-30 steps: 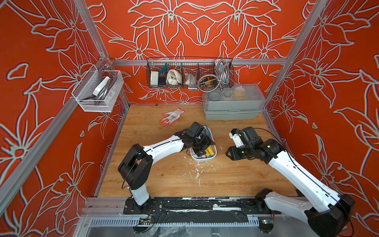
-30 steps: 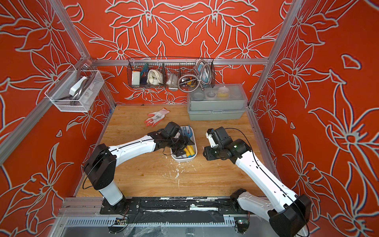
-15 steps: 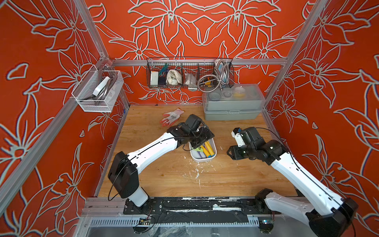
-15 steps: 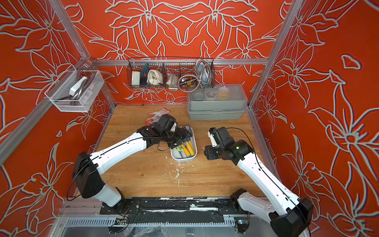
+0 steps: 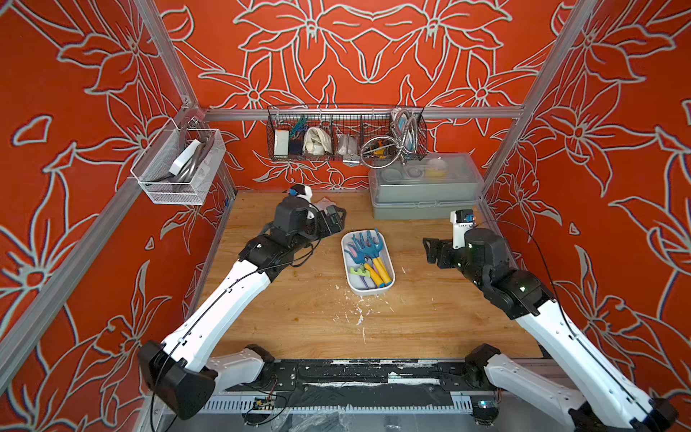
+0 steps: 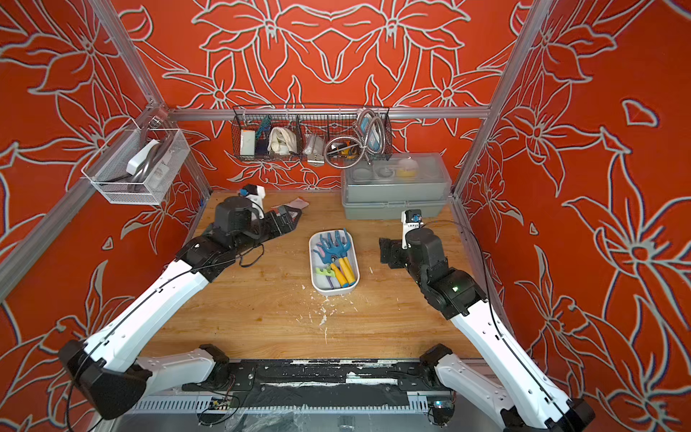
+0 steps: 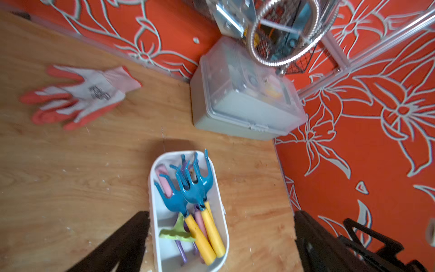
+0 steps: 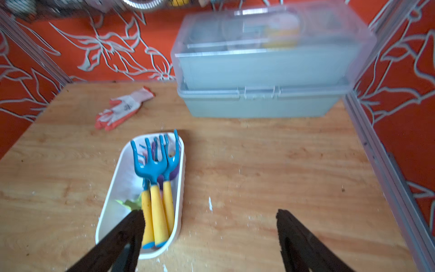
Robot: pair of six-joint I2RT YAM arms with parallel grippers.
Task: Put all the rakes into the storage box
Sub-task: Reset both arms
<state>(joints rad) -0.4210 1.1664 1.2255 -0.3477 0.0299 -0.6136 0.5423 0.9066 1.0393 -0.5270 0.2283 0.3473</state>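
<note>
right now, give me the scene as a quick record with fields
storage box: white tub, mid-table, upright
blue rakes: three, yellow handles, lying inside the box, heads toward the back wall
green tool: also in the box, partly under the handles
left gripper: open, empty, left of the box, apart from it
right gripper: open, empty, right of the box, apart from it
glove: flat on the table, back left
grey case: clear lid down, back right corner
task: rake in the box
</note>
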